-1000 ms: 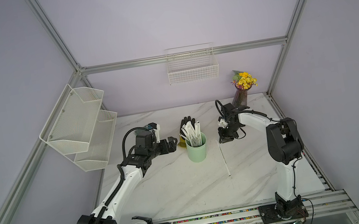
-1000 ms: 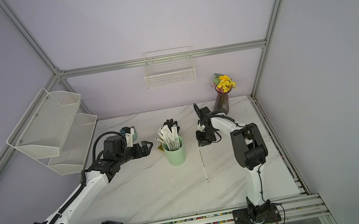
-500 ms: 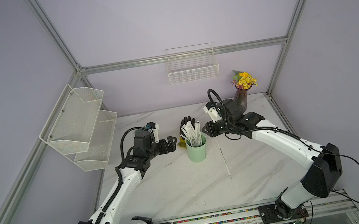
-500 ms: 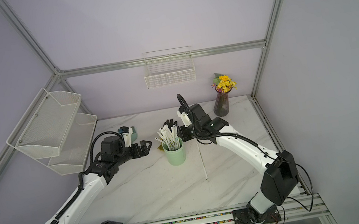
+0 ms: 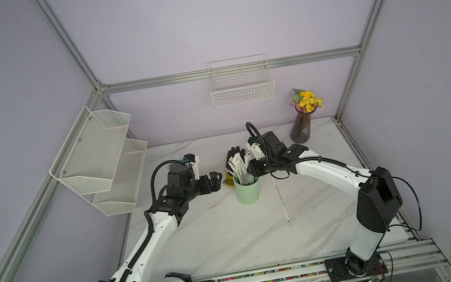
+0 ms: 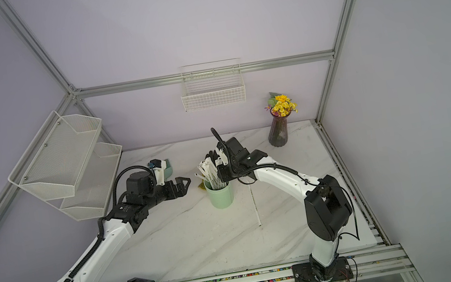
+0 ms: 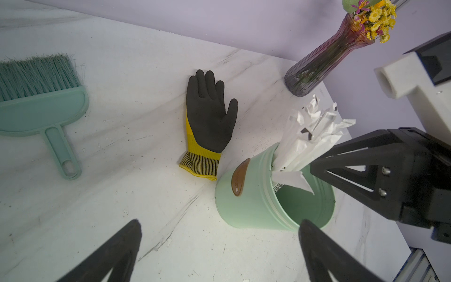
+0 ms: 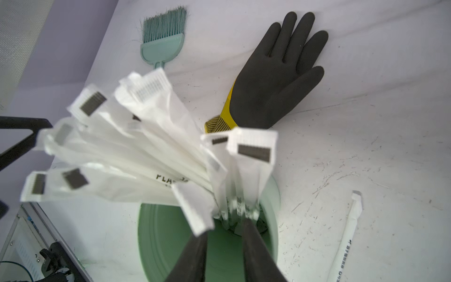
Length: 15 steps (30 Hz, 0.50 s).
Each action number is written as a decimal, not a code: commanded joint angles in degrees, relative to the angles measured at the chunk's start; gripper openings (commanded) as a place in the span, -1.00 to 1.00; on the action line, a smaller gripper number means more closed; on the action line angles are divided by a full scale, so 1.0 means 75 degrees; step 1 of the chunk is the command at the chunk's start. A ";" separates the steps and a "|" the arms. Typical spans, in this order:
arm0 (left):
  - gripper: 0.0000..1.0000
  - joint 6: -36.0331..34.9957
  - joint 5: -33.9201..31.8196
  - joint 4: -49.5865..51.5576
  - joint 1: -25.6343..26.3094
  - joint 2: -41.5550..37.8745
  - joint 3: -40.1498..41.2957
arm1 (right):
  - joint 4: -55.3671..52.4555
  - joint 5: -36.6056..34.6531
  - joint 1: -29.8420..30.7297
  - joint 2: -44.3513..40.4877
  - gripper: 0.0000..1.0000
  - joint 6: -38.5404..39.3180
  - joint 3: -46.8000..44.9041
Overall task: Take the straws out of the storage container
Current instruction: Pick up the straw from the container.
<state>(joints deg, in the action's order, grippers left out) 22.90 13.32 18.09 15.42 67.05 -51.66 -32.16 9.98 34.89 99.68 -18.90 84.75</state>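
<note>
The storage container [image 5: 247, 193] [image 6: 220, 198] is a mint-green cup standing mid-table, and a fan of white wrapped straws [image 5: 239, 167] [image 8: 151, 146] leans out of it. One more straw [image 5: 281, 200] [image 8: 346, 239] lies flat on the table to its right. My right gripper [image 5: 250, 171] [image 8: 224, 227] hangs over the cup's mouth, open a little. Its fingertips are beside the straws' lower parts, and the cup's inside [image 8: 156, 234] shows through the gap. Left of the cup, apart from it, my left gripper [image 5: 218, 181] [image 7: 219, 224] stands wide open and holds nothing.
A black and yellow glove [image 5: 234, 154] [image 7: 207, 114] lies just behind the cup. A teal hand brush [image 7: 41, 97] lies at the back left and a vase of flowers [image 5: 303, 126] at the back right. A mesh shelf rack [image 5: 102, 161] and a wire basket [image 5: 241, 87] hang on the walls.
My right arm has swung from low beside the lying straw, right of the cup, up and left over the cup's mouth, its jaws a little wider. The left arm barely moved.
</note>
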 commanded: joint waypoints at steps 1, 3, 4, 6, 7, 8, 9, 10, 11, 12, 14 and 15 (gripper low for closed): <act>1.00 -0.0135 0.0098 -0.0118 0.0018 -0.0130 -0.0141 | 0.0269 0.0026 0.0040 0.0131 -0.43 -0.0140 0.0335; 1.00 -0.0135 0.0099 -0.0121 0.0018 -0.0112 -0.0141 | 0.0240 0.0053 0.0036 0.0202 -0.44 -0.0150 0.0421; 0.99 -0.0135 0.0099 -0.0115 0.0018 -0.0104 -0.0133 | 0.0244 0.0074 0.0035 0.0218 -0.44 -0.0152 0.0439; 1.00 -0.0135 0.0109 -0.0135 0.0018 -0.0104 -0.0126 | 0.0257 0.0076 0.0036 0.0250 -0.44 -0.0161 0.0480; 1.00 -0.0146 0.0103 -0.0144 0.0018 -0.0098 -0.0116 | 0.0237 0.0066 0.0035 0.0267 -0.46 -0.0164 0.0506; 1.00 -0.0145 0.0102 -0.0157 0.0018 -0.0092 -0.0108 | 0.0223 0.0065 0.0029 0.0288 -0.48 -0.0164 0.0528; 1.00 -0.0145 0.0101 -0.0158 0.0024 -0.0084 -0.0108 | 0.0222 0.0075 0.0033 0.0303 -0.52 -0.0164 0.0536; 1.00 -0.0146 0.0117 -0.0158 0.0018 -0.0080 -0.0108 | 0.0213 0.0076 0.0029 0.0324 -0.56 -0.0174 0.0565; 1.00 -0.0146 0.0113 -0.0159 0.0018 -0.0070 -0.0111 | 0.0201 0.0075 0.0034 0.0344 -0.60 -0.0173 0.0574; 1.00 -0.0146 0.0111 -0.0157 0.0019 -0.0068 -0.0111 | 0.0193 0.0093 0.0035 0.0350 -0.65 -0.0176 0.0602; 1.00 -0.0146 0.0127 -0.0161 0.0018 -0.0068 -0.0108 | 0.0158 0.0088 0.0035 0.0369 -0.72 -0.0184 0.0641; 1.00 -0.0146 0.0114 -0.0161 0.0018 -0.0068 -0.0111 | 0.0152 0.0088 0.0036 0.0362 -0.75 -0.0187 0.0649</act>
<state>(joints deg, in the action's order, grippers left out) 22.90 13.37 18.11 15.42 67.05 -51.66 -31.31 10.26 34.89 102.04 -19.57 87.99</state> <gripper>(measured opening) 0.993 0.131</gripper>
